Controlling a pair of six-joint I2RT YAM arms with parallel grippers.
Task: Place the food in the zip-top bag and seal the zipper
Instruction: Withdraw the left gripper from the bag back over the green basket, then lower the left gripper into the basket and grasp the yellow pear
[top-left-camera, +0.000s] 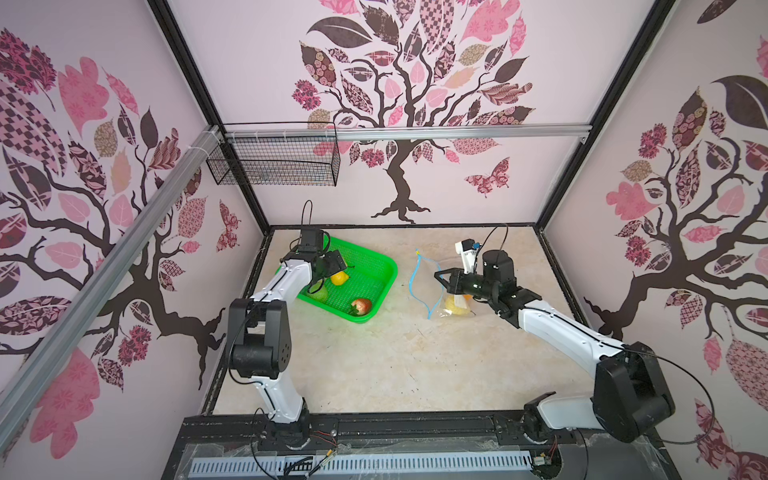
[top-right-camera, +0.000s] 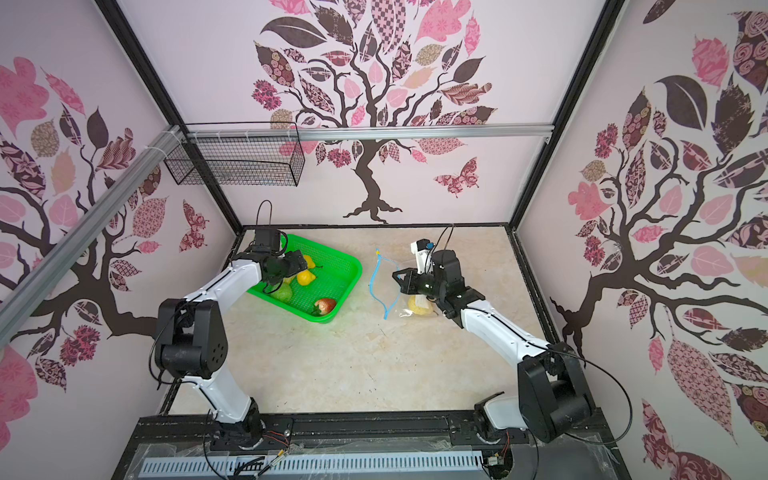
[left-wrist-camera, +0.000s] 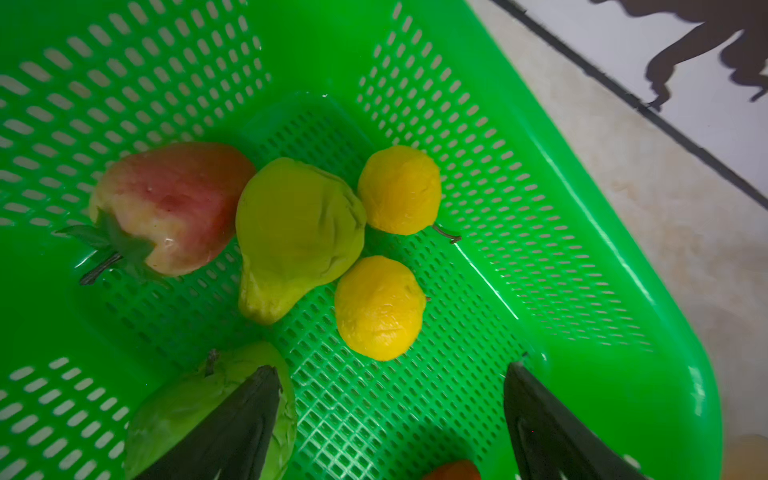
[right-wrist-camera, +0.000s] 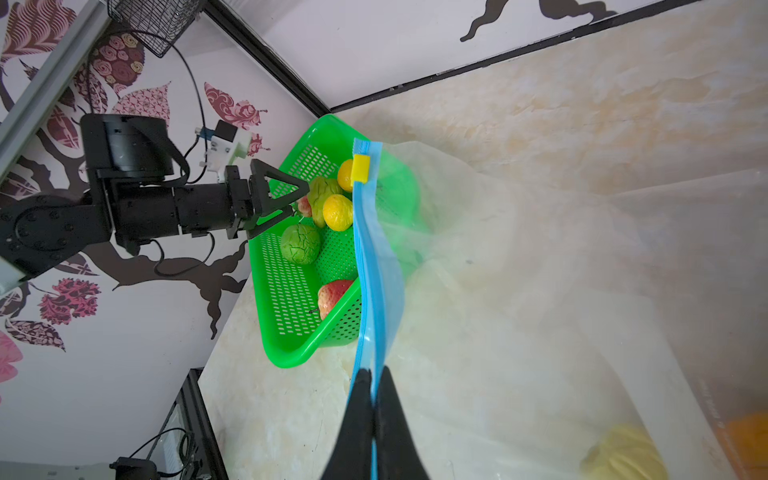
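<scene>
My left gripper (left-wrist-camera: 390, 368) hangs open inside the green basket (left-wrist-camera: 582, 216), its jaws wide apart with nothing between them. Below it lie a red strawberry (left-wrist-camera: 170, 203), a green pear (left-wrist-camera: 295, 232), two yellow lemons (left-wrist-camera: 399, 189), and a green ball (left-wrist-camera: 183, 411) partly under one finger. My right gripper (right-wrist-camera: 374, 374) is shut on the light blue zipper (right-wrist-camera: 365, 249), holding the clear zip-top bag (right-wrist-camera: 540, 291) with its mouth gaping. A yellow slider tab (right-wrist-camera: 360, 168) sits at the zipper's far end. In the bag lie a pale yellow lumpy piece (right-wrist-camera: 623, 453) and an orange piece (right-wrist-camera: 748, 436).
In both top views the basket (top-left-camera: 382, 266) sits at the back left of the marble table, the bag (top-left-camera: 449, 307) to its right. A second strawberry (top-left-camera: 361, 306) lies near the basket's front corner. A black wire basket (top-left-camera: 274, 162) hangs on the back wall rail.
</scene>
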